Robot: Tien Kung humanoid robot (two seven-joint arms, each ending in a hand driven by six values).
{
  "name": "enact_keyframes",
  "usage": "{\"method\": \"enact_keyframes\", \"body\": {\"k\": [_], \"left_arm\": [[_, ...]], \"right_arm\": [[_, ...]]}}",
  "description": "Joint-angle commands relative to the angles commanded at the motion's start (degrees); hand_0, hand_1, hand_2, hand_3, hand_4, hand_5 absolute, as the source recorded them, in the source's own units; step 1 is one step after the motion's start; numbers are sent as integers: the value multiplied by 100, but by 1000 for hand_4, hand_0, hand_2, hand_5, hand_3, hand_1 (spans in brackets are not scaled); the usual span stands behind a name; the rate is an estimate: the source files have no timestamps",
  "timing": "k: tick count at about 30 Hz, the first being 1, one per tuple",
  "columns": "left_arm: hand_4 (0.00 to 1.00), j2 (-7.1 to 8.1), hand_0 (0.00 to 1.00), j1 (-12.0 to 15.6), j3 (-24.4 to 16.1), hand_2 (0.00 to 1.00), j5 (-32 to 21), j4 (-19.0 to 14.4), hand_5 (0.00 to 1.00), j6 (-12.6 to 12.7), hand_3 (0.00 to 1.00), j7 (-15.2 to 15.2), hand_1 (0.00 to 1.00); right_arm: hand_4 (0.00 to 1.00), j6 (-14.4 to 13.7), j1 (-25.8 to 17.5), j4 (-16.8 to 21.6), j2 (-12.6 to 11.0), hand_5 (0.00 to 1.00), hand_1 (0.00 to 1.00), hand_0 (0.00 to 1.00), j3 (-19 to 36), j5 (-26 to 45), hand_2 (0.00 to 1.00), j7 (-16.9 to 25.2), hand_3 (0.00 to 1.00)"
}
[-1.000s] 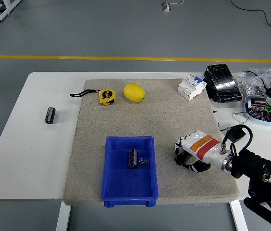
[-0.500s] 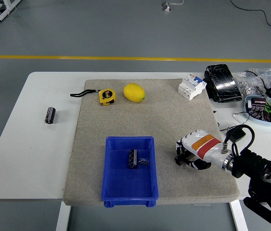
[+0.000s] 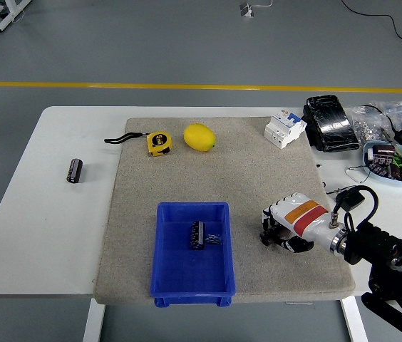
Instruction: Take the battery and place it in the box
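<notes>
Lower centre, the black cylindrical battery (image 3: 198, 235) lies in the blue plastic box (image 3: 192, 251); the right hand (image 3: 287, 226), fingers curled, rests right of it.

Bright, even light, soft shadows, seemingly sharp throughout.

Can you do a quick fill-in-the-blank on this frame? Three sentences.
1. The blue box holds a dark ____.
2. The lemon lies just right of the yellow ____.
3. The right hand rests on the mat, to the ____ of the box.

Missing words: battery; tape measure; right.
</notes>
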Motion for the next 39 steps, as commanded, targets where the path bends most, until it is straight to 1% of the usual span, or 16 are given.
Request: {"method": "enact_keyframes", "body": {"k": [1,14,21,31,36,39], "left_arm": [[627,1,687,0,0,683,0,0,675,-1,620,-1,664],[627,12,687,12,14,683,-22,2,675,-5,620,5,662],[627,21,687,20,35,681,-55,7,675,-4,620,0,664],[627,45,687,45,12,680,-29,15,675,-17,620,15,655],[627,56,687,56,-1,680,-13,19,675,-12,620,25,655],[627,64,687,45,2,680,-9,21,675,-18,620,24,650]], "right_arm": [[775,-1,2,20,-5,2,399,428,7,5,467,-2,472],[770,36,8,170,-58,2,399,423,76,-51,466,-29,471],[768,96,24,393,-109,2,398,421,202,-102,465,-88,470],[772,188,173,988,-160,2,398,418,454,-161,467,-219,472],[772,225,234,1353,-10,2,398,418,522,-164,467,-333,472],[775,251,278,1606,75,2,399,418,433,-157,468,-396,473]]}}
